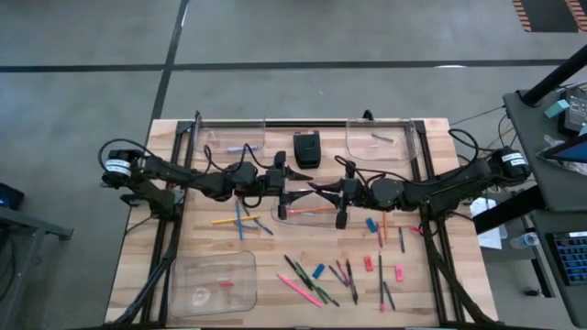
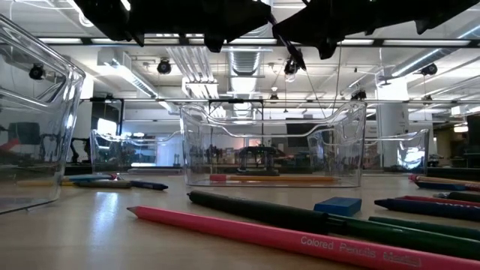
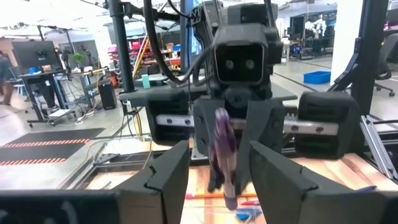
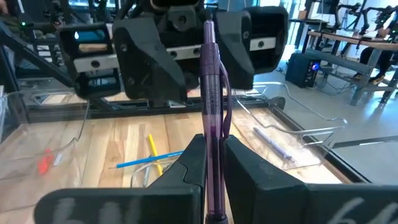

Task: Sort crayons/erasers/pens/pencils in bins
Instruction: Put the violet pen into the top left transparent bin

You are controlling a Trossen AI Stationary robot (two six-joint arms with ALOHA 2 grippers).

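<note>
The two arms meet above the middle of the table, over the clear bin point(image 1: 307, 214) that holds an orange pencil point(image 1: 310, 210); the right claw point(image 4: 213, 163) is closed tight on a purple pen point(image 4: 214, 118), which stands up between its two fingers and points toward the other arm; the left claw point(image 3: 219, 165) faces it from the opposite side with its fingers parted, and the same pen point(image 3: 222, 149) shows in the gap between them, blurred, so I cannot tell if either finger touches it

In the high view the left claw point(image 1: 282, 181) and the right claw point(image 1: 344, 194) are near each other, just above the rim of the middle bin; the pen itself is too small to find there

The other bins are apart from this: one at the far left point(image 1: 234, 137), one at the far right point(image 1: 381, 140) with a pale stick inside, and one at the near left point(image 1: 214, 282) with a small red piece; a black box point(image 1: 306, 148) sits between the two far bins

On the bare wood lie loose pencils point(image 1: 240, 220) to the left of the middle bin, and more sticks point(image 1: 312, 284) with a blue eraser point(image 1: 318, 270) and pink erasers point(image 1: 369, 263) in front; the low view shows a pink pencil point(image 2: 300, 238) and a blue eraser point(image 2: 337, 205) close to the camera
</note>
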